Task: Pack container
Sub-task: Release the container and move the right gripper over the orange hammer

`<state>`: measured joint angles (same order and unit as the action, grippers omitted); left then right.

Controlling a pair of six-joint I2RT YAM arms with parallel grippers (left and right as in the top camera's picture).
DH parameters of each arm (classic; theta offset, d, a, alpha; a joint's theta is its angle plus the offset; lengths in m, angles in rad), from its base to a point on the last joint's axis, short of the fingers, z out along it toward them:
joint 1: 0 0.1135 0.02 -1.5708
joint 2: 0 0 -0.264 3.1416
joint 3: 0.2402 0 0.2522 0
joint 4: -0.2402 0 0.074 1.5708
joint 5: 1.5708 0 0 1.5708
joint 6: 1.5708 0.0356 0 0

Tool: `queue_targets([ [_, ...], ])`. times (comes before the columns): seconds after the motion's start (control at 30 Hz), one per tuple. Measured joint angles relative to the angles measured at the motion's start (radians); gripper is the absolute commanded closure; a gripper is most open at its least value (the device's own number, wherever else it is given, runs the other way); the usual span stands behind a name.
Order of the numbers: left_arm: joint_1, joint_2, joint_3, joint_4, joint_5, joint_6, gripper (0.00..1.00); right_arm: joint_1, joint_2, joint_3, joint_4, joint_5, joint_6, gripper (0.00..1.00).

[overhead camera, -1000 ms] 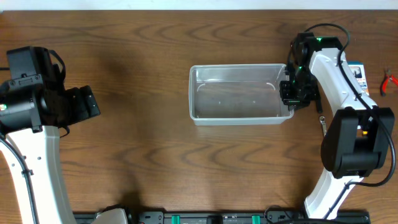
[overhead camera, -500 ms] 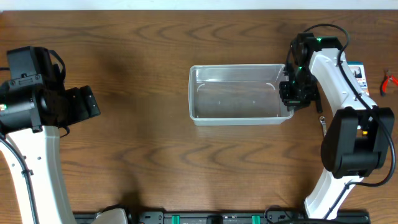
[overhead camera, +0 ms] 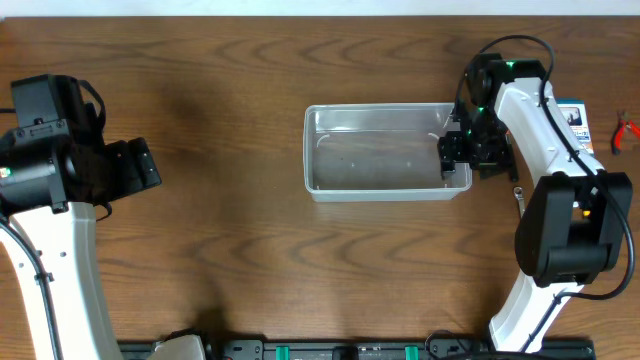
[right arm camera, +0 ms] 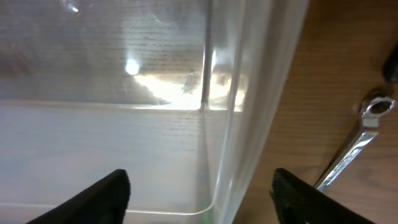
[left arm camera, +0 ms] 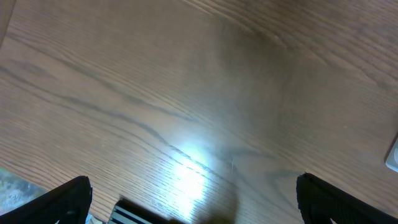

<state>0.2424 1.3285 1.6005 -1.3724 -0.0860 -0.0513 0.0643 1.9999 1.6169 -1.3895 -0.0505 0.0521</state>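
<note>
A clear rectangular plastic container (overhead camera: 312, 150) sits on the dark brown wood-grain worktop (overhead camera: 250, 250), right of centre and toward the far side, with its long sides running left to right. The right hand (overhead camera: 458, 160) is at the container's right end, at the near-right corner. In the right wrist view this hand (right arm camera: 199, 199) is spread, and the container's right wall (right arm camera: 239, 124) rises between its two black fingers (right arm camera: 99, 196), one on the inside and one on the outside. The pictures do not show either finger touching the wall.

A silver open-ended wrench (right arm camera: 351, 152) lies on the worktop just right of the container, beside the right arm (overhead camera: 518, 195). Red-handled pliers (overhead camera: 625, 130) lie near the right edge, well apart from the container.

The left hand (overhead camera: 138, 168) hangs over the left side of the worktop, well apart from the container. In the left wrist view it (left arm camera: 196, 202) is spread wide over bare wood, holding nothing.
</note>
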Motion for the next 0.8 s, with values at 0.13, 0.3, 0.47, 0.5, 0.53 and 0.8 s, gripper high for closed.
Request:
queue_targets([
  [0.13, 0.0, 0.0, 0.0, 0.0, 0.0, 0.0, 0.02, 0.0, 0.0, 0.058, -0.068, -0.013, -0.008, 0.01],
  [0.3, 0.0, 0.0, 0.0, 0.0, 0.0, 0.0, 0.02, 0.0, 0.0, 0.263, -0.175, -0.018, -0.008, 0.01],
  [0.47, 0.0, 0.0, 0.0, -0.001, 0.0, 0.0, 0.02, -0.02, -0.001, 0.515, -0.263, 0.009, -0.015, 0.01],
  [0.5, 0.0, 0.0, 0.0, -0.001, 0.0, 0.0, 0.02, -0.031, -0.002, 0.546, -0.27, 0.021, -0.02, 0.01],
  [0.53, 0.0, 0.0, 0.0, -0.001, 0.0, 0.0, 0.02, -0.047, -0.004, 0.577, -0.28, 0.041, -0.025, 0.01],
  [0.8, 0.0, 0.0, 0.0, 0.0, 0.0, 0.0, 0.02, -0.155, -0.01, 0.623, -0.228, 0.147, -0.098, 0.01],
])
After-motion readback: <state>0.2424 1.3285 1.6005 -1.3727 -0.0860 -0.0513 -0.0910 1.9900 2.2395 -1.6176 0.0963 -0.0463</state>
